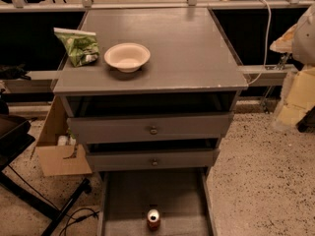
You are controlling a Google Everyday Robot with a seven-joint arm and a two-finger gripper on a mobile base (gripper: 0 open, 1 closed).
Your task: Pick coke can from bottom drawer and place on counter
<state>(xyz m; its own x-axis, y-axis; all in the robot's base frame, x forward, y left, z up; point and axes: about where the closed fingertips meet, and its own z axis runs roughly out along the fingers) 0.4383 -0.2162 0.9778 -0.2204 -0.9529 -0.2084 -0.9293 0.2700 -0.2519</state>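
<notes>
The coke can [153,219] stands upright in the open bottom drawer [129,195], near its front middle. It is red with a silver top. The counter [187,48] is the flat grey top of the cabinet above it. My gripper [301,36] shows as a pale shape at the right edge, raised beside the counter's right side. It is far from the can and touches nothing of the task.
A white bowl [127,56] and a green snack bag [78,45] sit on the counter's left front. Two upper knobbed drawers [153,130] stand slightly pulled out. A cardboard box [56,149] and a black stand with cables [29,181] are on the floor at left.
</notes>
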